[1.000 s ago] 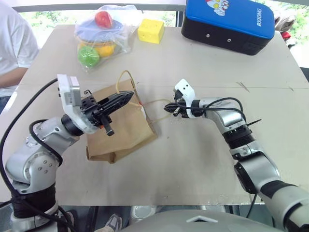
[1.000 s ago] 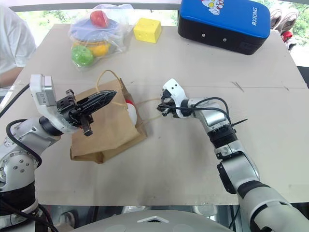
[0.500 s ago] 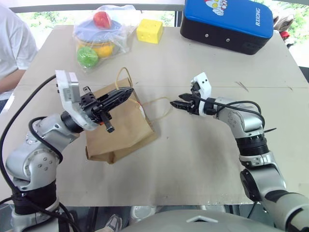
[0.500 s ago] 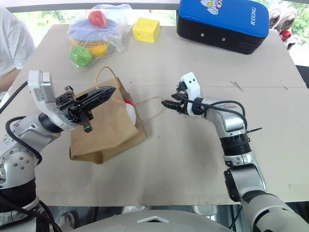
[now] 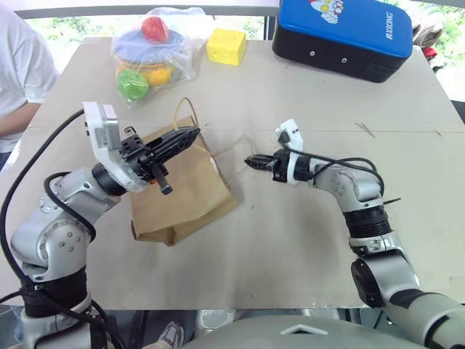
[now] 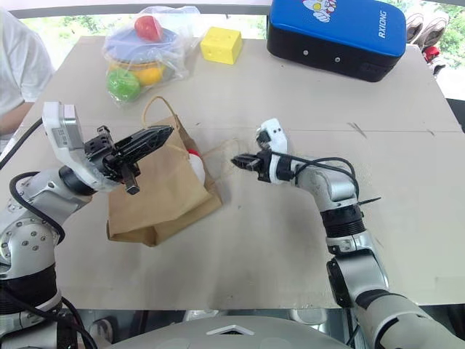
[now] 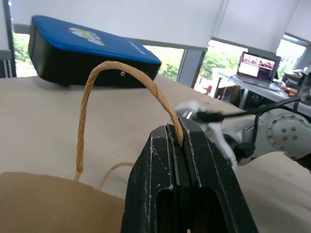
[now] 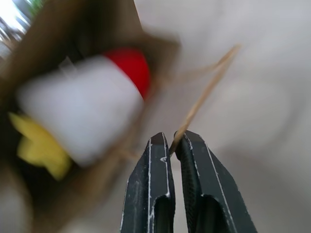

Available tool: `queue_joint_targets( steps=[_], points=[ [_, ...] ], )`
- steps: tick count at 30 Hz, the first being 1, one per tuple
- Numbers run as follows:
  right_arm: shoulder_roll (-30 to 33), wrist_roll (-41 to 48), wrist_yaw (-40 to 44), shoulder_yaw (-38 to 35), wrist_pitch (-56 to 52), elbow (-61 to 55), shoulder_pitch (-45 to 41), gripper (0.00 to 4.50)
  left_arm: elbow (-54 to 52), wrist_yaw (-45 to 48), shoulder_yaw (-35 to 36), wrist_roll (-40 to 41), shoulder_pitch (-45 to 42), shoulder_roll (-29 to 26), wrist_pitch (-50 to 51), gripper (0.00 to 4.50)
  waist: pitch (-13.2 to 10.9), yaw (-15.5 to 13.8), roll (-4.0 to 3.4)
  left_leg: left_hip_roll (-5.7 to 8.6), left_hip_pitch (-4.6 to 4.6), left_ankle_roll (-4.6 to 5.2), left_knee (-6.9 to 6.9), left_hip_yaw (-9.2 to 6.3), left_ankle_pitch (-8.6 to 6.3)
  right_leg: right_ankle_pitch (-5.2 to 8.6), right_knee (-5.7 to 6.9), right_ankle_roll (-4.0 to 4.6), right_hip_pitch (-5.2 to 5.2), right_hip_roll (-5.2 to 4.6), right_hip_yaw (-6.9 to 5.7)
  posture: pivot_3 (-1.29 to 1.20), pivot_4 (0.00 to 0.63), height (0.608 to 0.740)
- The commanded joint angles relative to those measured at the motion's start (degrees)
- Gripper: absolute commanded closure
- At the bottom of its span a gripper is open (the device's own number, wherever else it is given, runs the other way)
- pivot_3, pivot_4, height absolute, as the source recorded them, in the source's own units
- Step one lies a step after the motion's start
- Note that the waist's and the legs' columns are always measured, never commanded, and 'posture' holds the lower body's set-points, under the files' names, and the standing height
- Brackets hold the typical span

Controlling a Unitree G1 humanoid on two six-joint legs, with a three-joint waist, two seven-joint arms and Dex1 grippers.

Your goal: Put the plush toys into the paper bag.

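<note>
The paper bag (image 6: pixel 160 190) lies on its side on the table (image 6: pixel 290 247), mouth turned toward the right arm, and the white chicken toy (image 8: pixel 80 104) with its red comb and yellow feet sits just inside that mouth. The orange-brown toy can't be made out from here. The left gripper (image 7: pixel 179 130) hangs over the bag's upper edge, its fingers clamped tight on one twine handle (image 7: pixel 112 73), which loops up from the bag's rim. Just beside the bag's mouth, the right gripper (image 8: pixel 171 141) has its fingers pinched together on the second twine handle (image 6: pixel 218 154), the strand running back to the bag.

So both handles are in hand: this looks like the step of opening or lifting the bag, not fetching a toy. Next call, as I judge it: draw the two handles apart and upward evenly, so the mouth tips up and the chicken slides deeper instead of rolling out. Beyond the bag, a clear plastic bag of coloured balls (image 6: pixel 142 47) and a yellow block (image 6: pixel 221 45) sit untouched.
</note>
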State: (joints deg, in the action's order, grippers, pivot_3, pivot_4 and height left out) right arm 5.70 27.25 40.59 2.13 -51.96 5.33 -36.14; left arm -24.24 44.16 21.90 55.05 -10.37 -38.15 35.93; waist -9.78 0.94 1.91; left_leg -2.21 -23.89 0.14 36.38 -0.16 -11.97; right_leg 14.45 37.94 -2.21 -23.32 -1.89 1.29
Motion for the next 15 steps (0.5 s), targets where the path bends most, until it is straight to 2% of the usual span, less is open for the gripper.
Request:
queue_joint_targets(
  steps=[1, 7, 12, 15],
  points=[
    [0.24, 7.27, -0.38, -6.86, 0.04, -8.07, -1.94, 4.42, -0.85, -5.14, 2.94, 7.35, -4.16, 1.86, 0.97, 4.50, 0.01, -0.20, 0.01, 0.00, -0.01, 0.00, 0.00, -0.02, 0.00, 0.00, 0.00, 0.00, 0.00, -0.01, -0.02, 0.00, 0.150, 0.740],
    [1.99, 17.50, -5.75, -14.29, -6.22, -17.72, -4.55, 4.42, 1.22, -9.08, 4.65, 13.74, -7.14, 2.77, 2.45, 4.50, 0.00, 0.04, 0.00, 0.01, -0.04, 0.00, 0.01, -0.05, 0.00, 0.00, 0.00, 0.00, 0.00, -0.01, -0.04, 0.00, 0.150, 0.740],
    [4.66, 27.88, -11.21, -19.37, -10.57, -25.48, -7.42, 4.42, 1.24, -8.69, 3.59, 14.14, -7.00, 2.93, 2.02, 4.50, -0.02, 0.06, -0.03, 0.00, -0.04, 0.00, 0.01, -0.03, 0.00, 0.00, 0.00, 0.00, -0.01, -0.01, -0.03, 0.00, 0.150, 0.740],
    [6.13, 31.74, -13.66, -19.47, -11.80, -28.32, -6.13, 4.42, 1.58, -8.39, 2.67, 13.30, -6.74, 3.22, 1.86, 4.50, 0.00, 0.02, 0.00, 0.00, -0.04, 0.00, 0.00, -0.04, 0.00, 0.00, -0.01, 0.00, 0.00, -0.01, -0.04, 0.00, 0.150, 0.740]
  ],
)
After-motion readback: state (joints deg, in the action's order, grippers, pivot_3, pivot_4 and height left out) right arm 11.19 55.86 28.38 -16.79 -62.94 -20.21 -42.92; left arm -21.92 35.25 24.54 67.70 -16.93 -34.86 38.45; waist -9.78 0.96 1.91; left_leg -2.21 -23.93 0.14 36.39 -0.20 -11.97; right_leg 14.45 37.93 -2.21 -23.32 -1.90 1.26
